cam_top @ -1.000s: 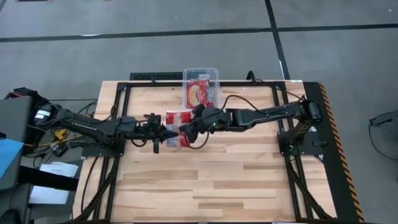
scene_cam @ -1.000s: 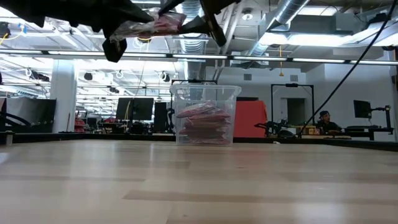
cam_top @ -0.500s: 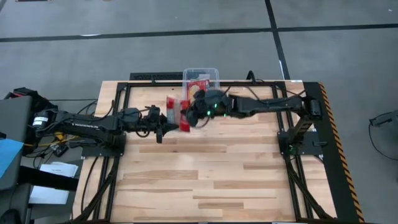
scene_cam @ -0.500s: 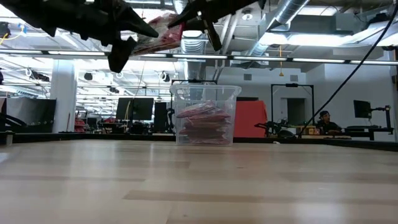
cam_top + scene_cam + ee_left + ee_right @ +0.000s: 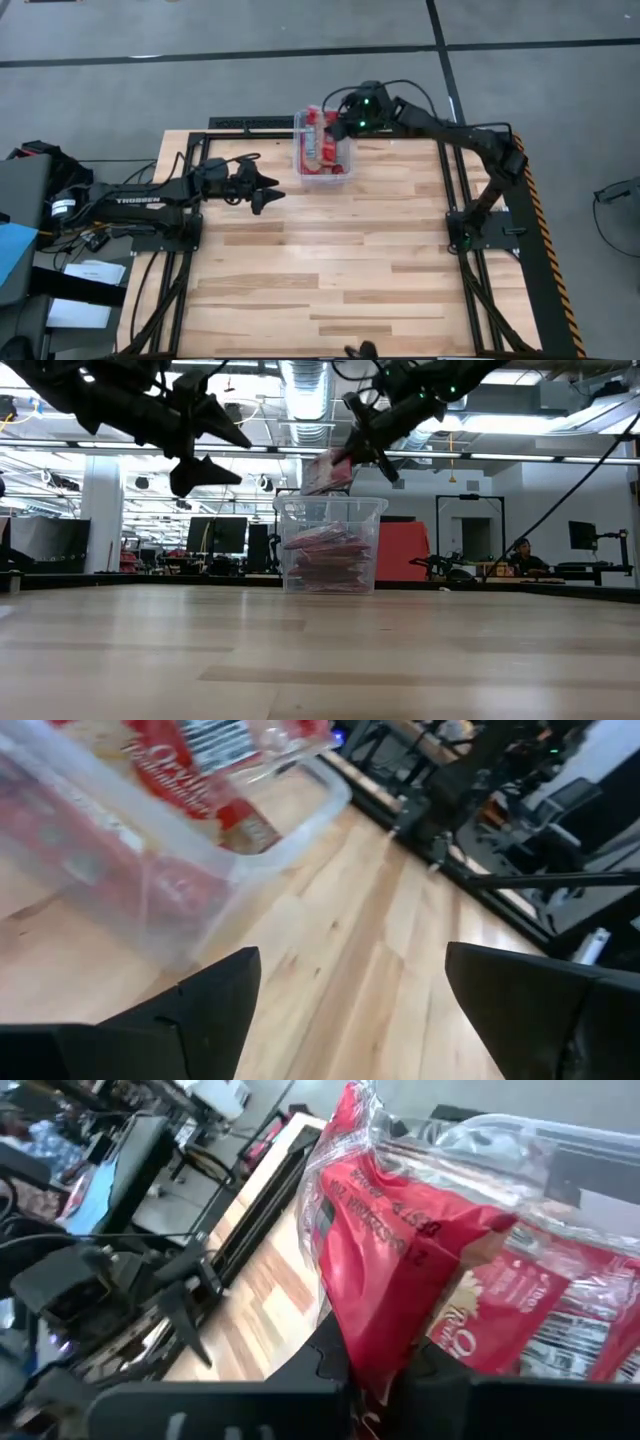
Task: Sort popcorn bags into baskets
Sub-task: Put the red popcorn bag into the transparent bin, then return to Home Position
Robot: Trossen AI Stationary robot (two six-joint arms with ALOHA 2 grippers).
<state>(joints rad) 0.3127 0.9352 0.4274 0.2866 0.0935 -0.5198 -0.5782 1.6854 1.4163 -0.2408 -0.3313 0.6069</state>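
Red popcorn bag [image 5: 400, 1270] pinched in right gripper [image 5: 340, 128], hanging just above clear bin [image 5: 322, 175] w/ other bags [image 5: 325, 555] directly below, positioned for drop. Left gripper [image 5: 272, 190], jaws wide and empty, sits beside bin.

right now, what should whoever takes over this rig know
Right gripper: shut on a popcorn bag, held above the clear bin at the table's far edge.
Left gripper: open, empty, hovering beside the bin.
Done: several bags lie stacked in the bin.
Left: release the held bag into the bin. No loose bags show on the table.
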